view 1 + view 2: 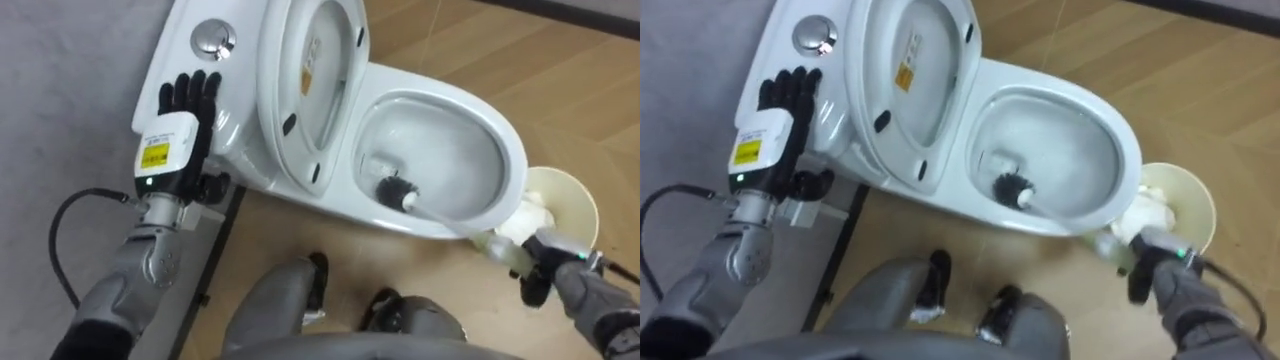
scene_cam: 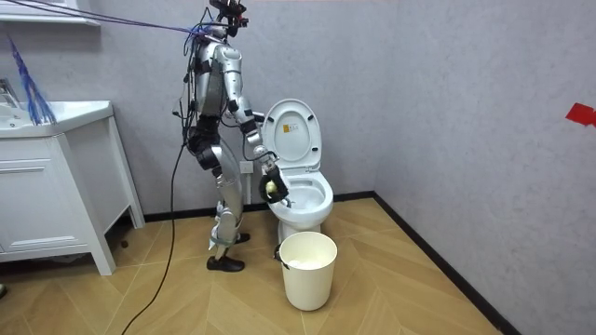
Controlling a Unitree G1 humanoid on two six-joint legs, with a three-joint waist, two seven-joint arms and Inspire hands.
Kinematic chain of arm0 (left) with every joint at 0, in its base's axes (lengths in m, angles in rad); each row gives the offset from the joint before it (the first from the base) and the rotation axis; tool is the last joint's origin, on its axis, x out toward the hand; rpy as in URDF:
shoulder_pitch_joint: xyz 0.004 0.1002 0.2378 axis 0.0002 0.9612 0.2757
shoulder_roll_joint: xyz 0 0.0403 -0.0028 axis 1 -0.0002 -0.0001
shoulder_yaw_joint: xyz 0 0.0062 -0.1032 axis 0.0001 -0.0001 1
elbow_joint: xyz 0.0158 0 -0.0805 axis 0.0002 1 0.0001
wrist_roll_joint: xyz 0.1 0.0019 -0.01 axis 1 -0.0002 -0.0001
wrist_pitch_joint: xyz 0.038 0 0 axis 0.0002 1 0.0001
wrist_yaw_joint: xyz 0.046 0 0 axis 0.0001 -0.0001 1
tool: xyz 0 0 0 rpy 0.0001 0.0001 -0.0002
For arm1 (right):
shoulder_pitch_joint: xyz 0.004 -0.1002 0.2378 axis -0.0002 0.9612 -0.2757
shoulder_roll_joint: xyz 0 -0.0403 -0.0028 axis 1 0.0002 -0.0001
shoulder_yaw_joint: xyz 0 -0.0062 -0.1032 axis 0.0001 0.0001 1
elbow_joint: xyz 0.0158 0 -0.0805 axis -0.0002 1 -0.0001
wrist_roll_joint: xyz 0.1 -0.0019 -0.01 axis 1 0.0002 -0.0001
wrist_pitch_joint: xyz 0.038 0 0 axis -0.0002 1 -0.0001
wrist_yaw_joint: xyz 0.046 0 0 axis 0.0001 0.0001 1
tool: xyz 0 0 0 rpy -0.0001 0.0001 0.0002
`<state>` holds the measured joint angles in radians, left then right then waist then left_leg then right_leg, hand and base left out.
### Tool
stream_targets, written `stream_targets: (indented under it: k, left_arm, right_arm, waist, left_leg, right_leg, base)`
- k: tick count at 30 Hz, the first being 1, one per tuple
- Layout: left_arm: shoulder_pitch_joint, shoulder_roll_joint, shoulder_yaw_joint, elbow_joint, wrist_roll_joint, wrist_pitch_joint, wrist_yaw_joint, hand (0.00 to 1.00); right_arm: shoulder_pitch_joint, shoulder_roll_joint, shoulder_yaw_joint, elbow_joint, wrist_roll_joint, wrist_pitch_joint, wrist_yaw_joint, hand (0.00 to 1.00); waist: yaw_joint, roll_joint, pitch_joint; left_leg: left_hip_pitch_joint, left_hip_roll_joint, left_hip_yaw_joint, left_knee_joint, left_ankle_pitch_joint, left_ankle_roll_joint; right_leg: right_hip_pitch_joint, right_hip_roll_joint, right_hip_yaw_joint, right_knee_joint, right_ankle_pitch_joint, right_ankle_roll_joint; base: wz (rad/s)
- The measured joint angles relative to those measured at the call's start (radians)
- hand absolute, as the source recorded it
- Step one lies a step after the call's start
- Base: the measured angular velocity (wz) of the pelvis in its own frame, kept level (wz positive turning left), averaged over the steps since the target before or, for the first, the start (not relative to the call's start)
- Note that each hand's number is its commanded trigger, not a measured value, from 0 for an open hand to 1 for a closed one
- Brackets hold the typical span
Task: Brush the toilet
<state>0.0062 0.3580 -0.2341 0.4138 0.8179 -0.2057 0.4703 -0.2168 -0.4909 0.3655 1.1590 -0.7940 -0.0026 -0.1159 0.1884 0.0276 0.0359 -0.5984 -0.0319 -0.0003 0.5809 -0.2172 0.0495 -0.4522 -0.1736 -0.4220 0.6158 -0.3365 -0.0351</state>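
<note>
- The robot's right hand [image 1: 536, 278] is clenched round the handle of the toilet brush [image 1: 398, 192], just beside a white waste bin [image 1: 572, 196].
- The brush's dark head sits low inside the toilet bowl [image 1: 502, 150].
- The seat [image 1: 310, 95] stands raised.
- The left hand [image 1: 185, 110] lies with fingers straight on the cistern [image 1: 232, 80].
</note>
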Motion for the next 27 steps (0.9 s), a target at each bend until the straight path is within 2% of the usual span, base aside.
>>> stream_targets:
  k: [2, 5, 8, 11, 14, 18, 21, 23, 24, 26, 27]
  left_arm:
    - [-0.063, 0.035, -0.034, 0.022, 0.000, 0.000, 0.023, 0.00]
    - [-0.127, 0.061, -0.067, 0.049, 0.000, -0.001, 0.056, 0.00]
    - [-0.168, 0.087, -0.089, 0.042, 0.001, -0.005, 0.084, 0.00]
    - [-0.186, 0.116, -0.108, 0.033, 0.002, -0.006, 0.117, 0.00]
    - [-0.188, 0.133, -0.117, 0.007, 0.002, -0.006, 0.140, 0.00]
    - [-0.183, 0.141, -0.117, -0.022, 0.001, -0.006, 0.160, 0.00]
    - [-0.169, 0.159, -0.117, -0.041, 0.001, -0.006, 0.157, 0.00]
    - [-0.171, 0.176, -0.119, -0.054, 0.001, 0.000, 0.157, 0.00]
    - [-0.168, 0.178, -0.118, -0.059, 0.001, 0.008, 0.157, 0.00]
    - [-0.157, 0.180, -0.119, -0.083, 0.001, 0.052, 0.164, 0.00]
    - [-0.154, 0.180, -0.119, -0.081, 0.001, 0.055, 0.169, 0.00]
  right_arm:
    - [-0.070, -0.032, 0.067, -0.012, -0.028, 0.005, -0.024, 1.00]
    - [-0.135, -0.063, 0.133, -0.062, -0.073, 0.014, -0.060, 1.00]
    - [-0.193, -0.087, 0.173, -0.108, -0.098, 0.022, -0.091, 1.00]
    - [-0.270, -0.120, 0.226, -0.132, -0.159, 0.047, -0.105, 1.00]
    - [-0.302, -0.160, 0.263, -0.181, -0.178, 0.061, -0.112, 1.00]
    - [-0.339, -0.165, 0.264, -0.191, -0.164, 0.071, -0.113, 1.00]
    - [-0.341, -0.157, 0.271, -0.184, -0.052, 0.088, -0.113, 1.00]
    - [-0.342, -0.154, 0.269, -0.147, 0.119, 0.093, -0.124, 1.00]
    - [-0.342, -0.153, 0.265, -0.139, 0.163, 0.096, -0.124, 1.00]
    - [-0.343, -0.138, 0.221, -0.107, 0.334, 0.104, -0.129, 1.00]
    - [-0.343, -0.136, 0.214, -0.100, 0.370, 0.105, -0.129, 1.00]
  waist:
    - [0.018, -0.007, 0.0064]
    - [0.049, -0.012, 0.0099]
    - [0.068, -0.021, 0.0148]
    - [0.081, -0.025, 0.0169]
    - [0.095, -0.025, 0.0168]
    - [0.098, -0.029, 0.0182]
    - [0.103, -0.045, 0.0218]
    - [0.099, -0.053, 0.0212]
    - [0.097, -0.053, 0.0213]
    - [0.082, -0.053, 0.0214]
    - [0.080, -0.053, 0.0214]
  left_leg:
    - [-0.062, 0.007, 0.011, 0.046, 0.000, 0.000]
    - [-0.131, 0.019, 0.013, 0.079, 0.005, -0.004]
    - [-0.185, 0.019, 0.013, 0.097, 0.014, -0.005]
    - [-0.235, 0.021, 0.015, 0.108, 0.022, -0.006]
    - [-0.273, 0.024, 0.012, 0.123, 0.023, -0.007]
    - [-0.298, 0.025, 0.012, 0.125, 0.023, -0.006]
    - [-0.296, 0.023, 0.013, 0.119, 0.024, -0.007]
    - [-0.295, 0.019, 0.015, 0.109, 0.029, -0.006]
    - [-0.296, 0.020, 0.018, 0.111, 0.029, -0.006]
    - [-0.296, 0.019, 0.020, 0.110, 0.030, -0.004]
    - [-0.296, 0.019, 0.018, 0.110, 0.030, -0.004]
  right_leg:
    - [-0.070, -0.010, 0.012, 0.058, -0.013, -0.013]
    - [-0.138, -0.008, 0.013, 0.091, -0.009, -0.028]
    - [-0.198, -0.015, 0.014, 0.123, -0.010, -0.039]
    - [-0.251, -0.016, 0.019, 0.139, -0.005, -0.046]
    - [-0.283, -0.013, 0.018, 0.147, -0.005, -0.048]
    - [-0.306, -0.014, 0.014, 0.148, -0.005, -0.049]
    - [-0.306, -0.016, 0.013, 0.147, -0.006, -0.049]
    - [-0.306, -0.019, 0.011, 0.145, -0.006, -0.049]
    - [-0.306, -0.019, 0.011, 0.145, -0.006, -0.048]
    - [-0.306, -0.022, 0.012, 0.146, -0.007, -0.048]
    - [-0.306, -0.022, 0.012, 0.146, -0.007, -0.048]
  base:
    - [-0.11]
    - [-0.10]
    - [0.02]
    - [-0.05]
    - [-0.01]
    - [0.00]
    - [0.01]
    - [0.08]
    - [0.06]
    - [0.00]
    - [0.00]
